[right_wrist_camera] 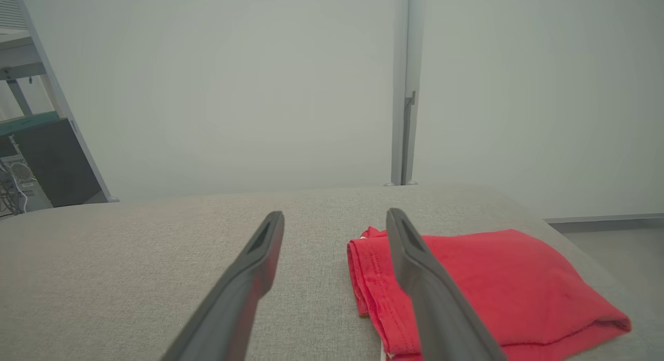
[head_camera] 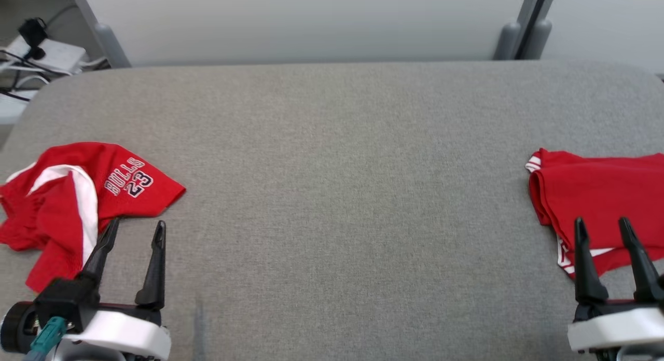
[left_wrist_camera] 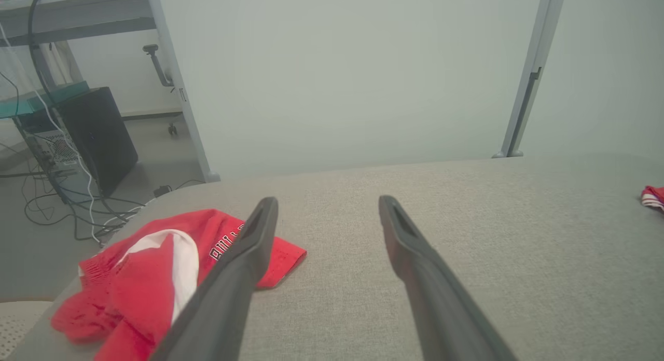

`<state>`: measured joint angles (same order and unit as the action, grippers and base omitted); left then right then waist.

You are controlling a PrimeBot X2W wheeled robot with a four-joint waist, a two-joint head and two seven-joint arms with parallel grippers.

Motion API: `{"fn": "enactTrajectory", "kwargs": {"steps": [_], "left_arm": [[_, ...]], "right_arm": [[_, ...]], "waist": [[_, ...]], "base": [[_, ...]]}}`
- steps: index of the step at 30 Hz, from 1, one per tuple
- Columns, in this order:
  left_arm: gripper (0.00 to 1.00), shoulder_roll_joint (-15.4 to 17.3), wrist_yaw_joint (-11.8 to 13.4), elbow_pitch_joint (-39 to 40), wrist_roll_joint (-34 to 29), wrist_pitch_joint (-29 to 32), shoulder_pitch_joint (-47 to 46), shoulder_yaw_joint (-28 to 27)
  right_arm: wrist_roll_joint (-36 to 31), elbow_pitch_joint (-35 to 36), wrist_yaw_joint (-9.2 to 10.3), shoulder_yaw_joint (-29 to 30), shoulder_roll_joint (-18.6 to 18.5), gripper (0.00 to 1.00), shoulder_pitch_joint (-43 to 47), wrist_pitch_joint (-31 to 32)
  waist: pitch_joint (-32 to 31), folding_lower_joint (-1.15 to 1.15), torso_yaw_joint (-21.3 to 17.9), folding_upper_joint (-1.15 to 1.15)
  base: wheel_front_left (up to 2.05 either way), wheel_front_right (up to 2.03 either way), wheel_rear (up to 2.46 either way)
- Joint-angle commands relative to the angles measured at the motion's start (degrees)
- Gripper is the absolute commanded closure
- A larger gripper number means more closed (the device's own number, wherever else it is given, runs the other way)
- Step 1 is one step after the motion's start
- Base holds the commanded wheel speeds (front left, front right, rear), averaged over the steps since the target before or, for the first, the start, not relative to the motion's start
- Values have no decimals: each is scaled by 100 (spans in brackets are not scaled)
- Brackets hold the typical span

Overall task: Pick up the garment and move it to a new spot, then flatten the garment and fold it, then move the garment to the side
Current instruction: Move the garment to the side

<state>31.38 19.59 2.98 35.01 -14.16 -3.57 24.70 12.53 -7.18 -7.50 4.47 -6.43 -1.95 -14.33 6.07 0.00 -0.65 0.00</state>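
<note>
Two dark long-fingered grippers, both spread wide and empty: left gripper (head_camera: pixel 138 222) at lower left, just beside one crumpled red-and-white jersey garment (head_camera: pixel 57 205) lettered BULLS 23, right gripper (head_camera: pixel 601 220) at lower right, overlapping one folded red cloth garment (head_camera: pixel 596 190), one grey fabric-covered table (head_camera: pixel 337 169) beneath.

On table (head_camera: pixel 332 195): crumpled garment (head_camera: pixel 78 195) far L, folded garment (head_camera: pixel 596 200) far R, well apart.

Grey cloth-covered counter (head_camera: pixel 332 195) with rounded corners, crumpled red garment (head_camera: pixel 52 210) lay at its left end, folded red garment (head_camera: pixel 596 200) rested at its right end.
</note>
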Motion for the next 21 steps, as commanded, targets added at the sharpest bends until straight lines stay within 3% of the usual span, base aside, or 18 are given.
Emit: {"fn": "enactTrajectory", "kwargs": {"steps": [1, 6, 21], "left_arm": [[0, 246, -90, 75, 46, -56, -82, -341], [0, 335, -263, 5, 76, -73, 100, -518], [0, -18, -414, -12, -8, -83, 354, -436]], "right_arm": [[-63, 292, 1, -77, -27, 0, 140, -17], [-198, 485, 1, -24, 62, 0, 498, 76], [-334, 780, 1, 76, 312, 0, 957, 254]], "waist": [[-219, 0, 125, 0], [-341, 0, 160, 0], [-434, 0, 168, 0]], "base": [[0, 0, 0], [0, 0, 0], [0, 0, 0]]}}
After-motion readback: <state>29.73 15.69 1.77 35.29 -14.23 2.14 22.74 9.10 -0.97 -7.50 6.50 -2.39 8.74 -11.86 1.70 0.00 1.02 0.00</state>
